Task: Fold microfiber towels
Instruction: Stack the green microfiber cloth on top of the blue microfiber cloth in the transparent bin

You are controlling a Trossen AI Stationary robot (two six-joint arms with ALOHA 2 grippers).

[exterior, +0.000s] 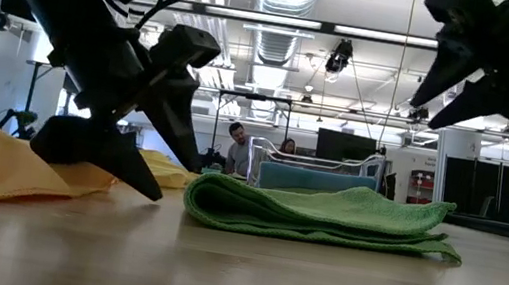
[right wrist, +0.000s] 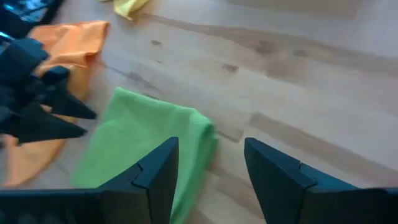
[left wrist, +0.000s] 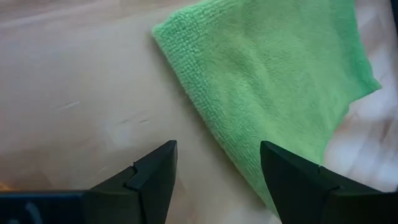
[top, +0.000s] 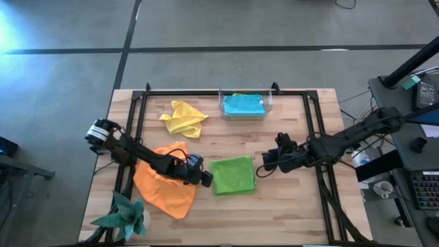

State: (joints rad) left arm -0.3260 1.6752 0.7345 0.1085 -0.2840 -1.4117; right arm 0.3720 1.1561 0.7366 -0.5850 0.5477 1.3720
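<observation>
A lime green towel (top: 233, 175) lies folded flat on the wooden table, near the middle. My left gripper (top: 208, 180) stands open at the towel's left edge (left wrist: 186, 74), its fingertips low over the table. My right gripper (top: 263, 168) is open too, and hangs well above the towel's right edge (right wrist: 208, 134). An orange towel (top: 161, 189) lies crumpled under my left arm. A yellow towel (top: 184, 118) lies bunched farther back, and a blue towel (top: 243, 104) rests in a clear bin.
The clear bin (top: 221, 103) stands at the table's far edge. A teal spiky potted plant (top: 127, 216) sits at the near left corner. A dark frame (top: 315, 123) runs along the table's sides. Bare wood (top: 288, 213) lies near and to the right of the green towel.
</observation>
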